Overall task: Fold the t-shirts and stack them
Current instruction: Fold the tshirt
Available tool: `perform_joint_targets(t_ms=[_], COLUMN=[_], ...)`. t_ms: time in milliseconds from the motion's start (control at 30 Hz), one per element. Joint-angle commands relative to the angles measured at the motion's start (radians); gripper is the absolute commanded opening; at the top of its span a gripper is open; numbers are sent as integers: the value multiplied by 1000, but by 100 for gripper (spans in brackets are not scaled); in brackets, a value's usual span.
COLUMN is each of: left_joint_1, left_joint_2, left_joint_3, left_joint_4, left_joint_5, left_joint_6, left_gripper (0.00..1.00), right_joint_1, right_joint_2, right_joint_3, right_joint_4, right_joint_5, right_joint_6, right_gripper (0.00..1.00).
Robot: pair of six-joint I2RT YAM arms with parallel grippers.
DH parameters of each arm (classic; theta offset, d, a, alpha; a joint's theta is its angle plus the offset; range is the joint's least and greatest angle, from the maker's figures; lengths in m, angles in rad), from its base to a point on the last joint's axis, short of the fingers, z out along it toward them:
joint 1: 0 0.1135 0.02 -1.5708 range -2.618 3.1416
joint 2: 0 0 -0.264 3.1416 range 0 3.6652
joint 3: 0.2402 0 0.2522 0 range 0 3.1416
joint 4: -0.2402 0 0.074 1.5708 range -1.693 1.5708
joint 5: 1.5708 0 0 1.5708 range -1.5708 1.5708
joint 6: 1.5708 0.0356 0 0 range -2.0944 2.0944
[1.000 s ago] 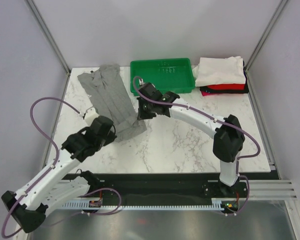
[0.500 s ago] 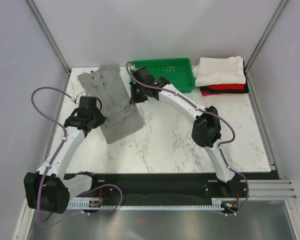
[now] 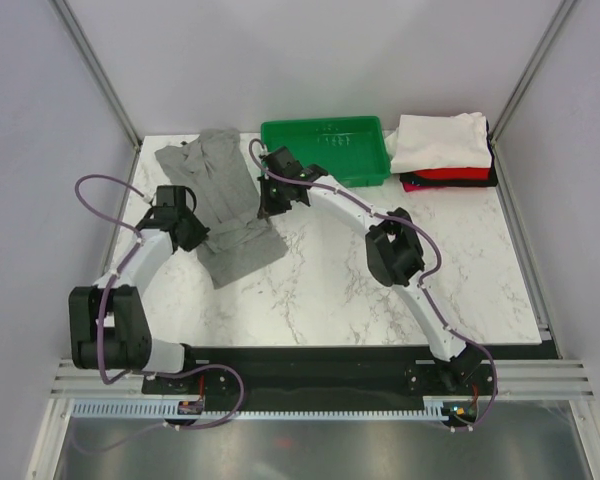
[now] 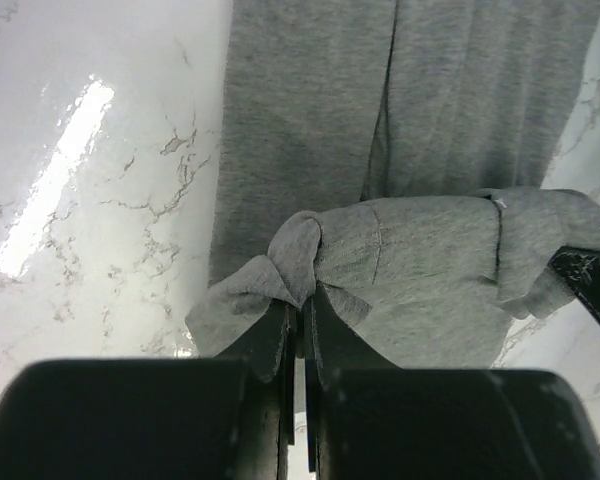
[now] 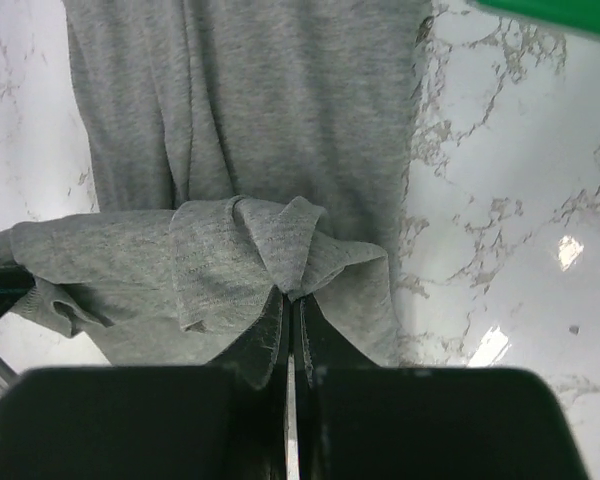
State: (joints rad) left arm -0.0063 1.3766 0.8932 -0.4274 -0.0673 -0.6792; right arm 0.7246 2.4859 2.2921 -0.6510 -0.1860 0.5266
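Note:
The heather-grey t-shirt point(image 3: 220, 195) lies on the marble table at the back left, folded lengthwise into a long strip. My left gripper point(image 3: 185, 222) is shut on its near left edge; the pinched cloth point(image 4: 305, 255) bunches at the tips point(image 4: 302, 300). My right gripper point(image 3: 268, 200) is shut on the near right edge, with the cloth point(image 5: 280, 250) gathered at its tips point(image 5: 293, 298). The near end of the shirt is lifted and doubled back over the rest. The folded white point(image 3: 440, 140), red point(image 3: 458, 174) and black point(image 3: 450, 184) t-shirts lie stacked at the back right.
A green plastic tray point(image 3: 325, 150) stands at the back middle, just right of the grey shirt and next to my right gripper. Grey walls and metal posts close in the table on the left, back and right.
Both grippers have moved toward the back of the table, carrying the grey shirt's near end up over itself. The arms are stretched further out than before.

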Motion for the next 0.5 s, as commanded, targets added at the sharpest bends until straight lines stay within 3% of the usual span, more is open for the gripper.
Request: perform_joint_targets(t_ms=[0,67,100,133,233,300,333,467], left_joint_1=[32,48,57,75,101,106,106,97], left_joint_2=[71,108,142,154,183,180,170,110], left_joint_3=[41,46,50,61,114,157,202,253], left_joint_4=[58,68,70,73,84,55,40,-5], left_joint_5=[35,56,63,89,152,155,152,175], left_joint_6=[4,-5,-9,-11,10,24,33,85], left_gripper=[2,4,15,23,55,72,75,75], right_joint_1=[-19,-27,-33,-34,-53,-69,-77,-94], right_joint_2=[31,53,59,65,64,59,48,-56], right_joint_3=[67,82,89,101,133,153,176,97], right_joint_4=[79,97,103,111,145,165,172,180], right_joint_5=[-26,-38,-43,-46,-49,-72,-76,-67], right_joint_6=[10,15,16,19,19,16,16,-3], right_gripper=[1,12,22,42,67,74,76,76])
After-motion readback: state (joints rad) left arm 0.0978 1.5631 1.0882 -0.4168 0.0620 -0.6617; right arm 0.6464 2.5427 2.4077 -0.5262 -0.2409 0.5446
